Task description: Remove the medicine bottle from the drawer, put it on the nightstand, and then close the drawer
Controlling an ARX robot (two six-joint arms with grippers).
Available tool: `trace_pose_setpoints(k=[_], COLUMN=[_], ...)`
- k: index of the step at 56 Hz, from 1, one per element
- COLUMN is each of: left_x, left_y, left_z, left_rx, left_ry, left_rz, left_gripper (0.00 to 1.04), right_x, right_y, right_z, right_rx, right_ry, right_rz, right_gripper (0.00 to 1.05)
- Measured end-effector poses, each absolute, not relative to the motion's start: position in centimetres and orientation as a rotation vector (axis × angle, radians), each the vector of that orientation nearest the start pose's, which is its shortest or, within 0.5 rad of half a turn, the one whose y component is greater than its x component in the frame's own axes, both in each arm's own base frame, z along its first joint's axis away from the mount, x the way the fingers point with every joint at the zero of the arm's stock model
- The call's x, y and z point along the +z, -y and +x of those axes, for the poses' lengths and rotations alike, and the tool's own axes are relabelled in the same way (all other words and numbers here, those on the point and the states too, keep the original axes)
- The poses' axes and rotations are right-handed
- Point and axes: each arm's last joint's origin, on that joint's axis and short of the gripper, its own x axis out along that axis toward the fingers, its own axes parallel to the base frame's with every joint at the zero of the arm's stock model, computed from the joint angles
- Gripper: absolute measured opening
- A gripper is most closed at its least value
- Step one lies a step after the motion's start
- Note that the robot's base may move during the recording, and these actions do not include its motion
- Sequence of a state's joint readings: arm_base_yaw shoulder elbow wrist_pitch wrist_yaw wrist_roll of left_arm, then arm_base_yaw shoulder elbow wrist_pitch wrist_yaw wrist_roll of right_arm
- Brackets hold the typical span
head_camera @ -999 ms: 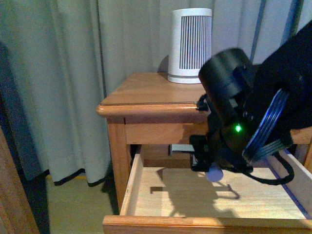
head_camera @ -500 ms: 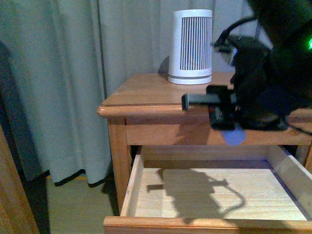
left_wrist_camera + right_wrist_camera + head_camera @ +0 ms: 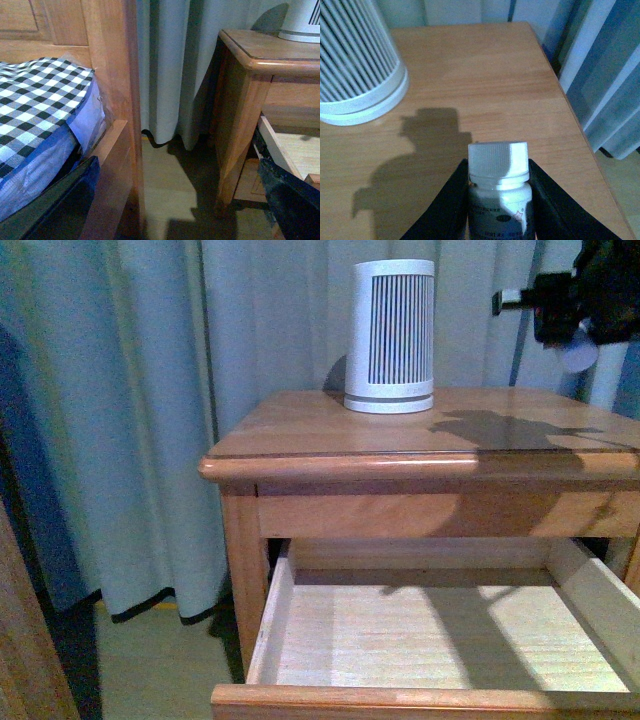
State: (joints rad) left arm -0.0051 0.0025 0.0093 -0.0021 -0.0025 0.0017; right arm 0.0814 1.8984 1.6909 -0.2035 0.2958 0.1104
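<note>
Far left, the left gripper [image 3: 177, 165] hangs low beside the bed's checked cover [image 3: 35, 95], jaws spread wide with nothing between them. A grey curtain [image 3: 150, 390] hangs behind. Next comes the nightstand [image 3: 300, 425], its drawer [image 3: 400, 702] pulled well out, pale wood floor showing. The tall slatted cylinder [image 3: 391, 335] sits at the back of the top. Over on the right, the right gripper [image 3: 498, 170] is up above the top with the medicine bottle [image 3: 578, 350] pinched between its fingers [image 3: 447, 205]. The bottle is clear of the wood, with its shadow on the top below.
</note>
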Motion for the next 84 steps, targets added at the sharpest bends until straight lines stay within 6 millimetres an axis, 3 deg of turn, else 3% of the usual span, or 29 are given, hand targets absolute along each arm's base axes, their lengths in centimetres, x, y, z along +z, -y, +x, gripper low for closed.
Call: trace_pose_setpoints(k=[8, 14, 21, 29, 36, 43, 48, 51, 56, 63, 68, 75, 84], left_x=[16.6, 16.6, 16.6, 16.6, 16.6, 16.6, 16.6, 16.6, 16.6, 16.6, 16.6, 16.6, 16.6], left_y=[0.0, 0.0, 0.0, 0.0, 0.0, 0.0, 0.0, 0.0, 0.0, 0.0, 0.0, 0.0, 0.0], left_z=[9.7, 9.7, 9.7, 9.7, 9.7, 9.7, 9.7, 9.7, 9.7, 9.7, 9.7, 9.7, 9.7], left_rx=[-0.003, -0.003, -0.003, -0.003, -0.003, -0.003, -0.003, -0.003, -0.003, -0.003, -0.003, -0.003, -0.003], left_ry=[0.005, 0.005, 0.005, 0.005, 0.005, 0.005, 0.005, 0.005, 0.005, 0.005, 0.005, 0.005, 0.005], left_rz=[0.002, 0.002, 0.002, 0.002, 0.002, 0.002, 0.002, 0.002, 0.002, 0.002, 0.002, 0.002, 0.002], left_gripper=[0.98, 0.98, 0.98, 0.98, 0.98, 0.98, 0.98, 0.98, 0.98, 0.98, 0.98, 0.98, 0.98], right_x=[29.3, 27.9, 28.0, 30.1, 32.8, 34.8, 34.6, 33.2, 30.6, 25.1, 20.0, 14.6, 11.8], right_y=[-2.8, -3.2, -3.5, -3.4, -3.2, -2.7, -2.3, -1.8, -1.5, -1.4, -2.1, -2.8, -3.0], right_z=[46.5, 47.1, 47.3, 46.3, 43.3, 37.8, 33.2, 29.6, 25.8, 20.9, 17.3, 16.0, 17.9], right_rx=[-0.246, -0.247, -0.246, -0.226, -0.213, -0.204, -0.185, -0.183, -0.187, -0.195, -0.180, -0.175, -0.192], right_ry=[-0.454, -0.478, -0.446, -0.359, -0.294, -0.278, -0.258, -0.260, -0.298, -0.409, -0.519, -0.592, -0.606], right_rz=[0.035, 0.032, 0.036, 0.055, 0.063, 0.071, 0.078, 0.087, 0.089, 0.094, 0.088, 0.067, 0.080], right_gripper=[0.30, 0.31, 0.54, 0.82, 0.99, 0.98, 0.98, 0.98, 0.98, 0.98, 0.98, 0.98, 0.98])
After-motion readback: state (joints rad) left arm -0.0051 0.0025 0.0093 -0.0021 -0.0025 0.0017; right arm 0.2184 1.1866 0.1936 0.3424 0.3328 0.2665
